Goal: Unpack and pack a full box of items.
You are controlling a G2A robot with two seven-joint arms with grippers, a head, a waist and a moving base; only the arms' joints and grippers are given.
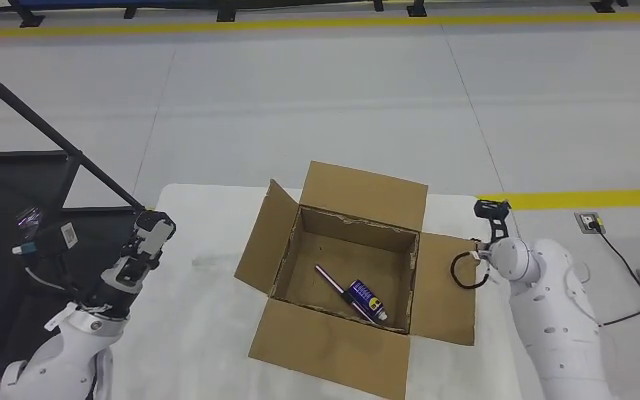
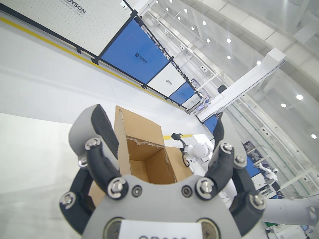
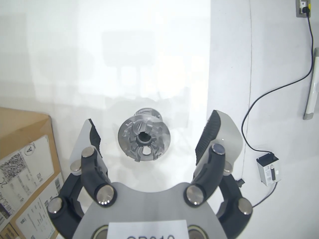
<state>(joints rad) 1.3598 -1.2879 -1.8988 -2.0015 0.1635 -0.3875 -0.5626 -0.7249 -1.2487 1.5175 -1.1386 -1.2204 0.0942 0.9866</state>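
At the far left of your bench (image 1: 200, 300), the left gripper (image 2: 159, 125) hangs over the white surface, well apart from the cardboard box (image 1: 365, 195). Its jaws stand wide apart with nothing between them, and they face toward the box's open side flap.

The box sits at the middle of the bench with all four flaps folded outward. Inside, on its floor and toward the near right corner, you'll find a small bottle (image 1: 365, 298) with a blue label lying on its side. A slim dark stem (image 1: 328, 278) runs from it toward the back left. You cannot tell from here whether the stem is part of the bottle or a separate piece.

Right of the box, just past its right-hand flap, the right gripper (image 3: 152, 121) hangs above the bench, pointing down. Its jaws are also spread wide and grip nothing. A grey metal hub (image 3: 144, 138) with gear-like teeth lies on the bench below, framed between the two fingers, with clear gaps on both sides.

Beyond the bench edge on the right, a black cable (image 3: 274, 95) trails across the floor from a socket (image 3: 302, 7) to a small grey unit (image 3: 268, 171).
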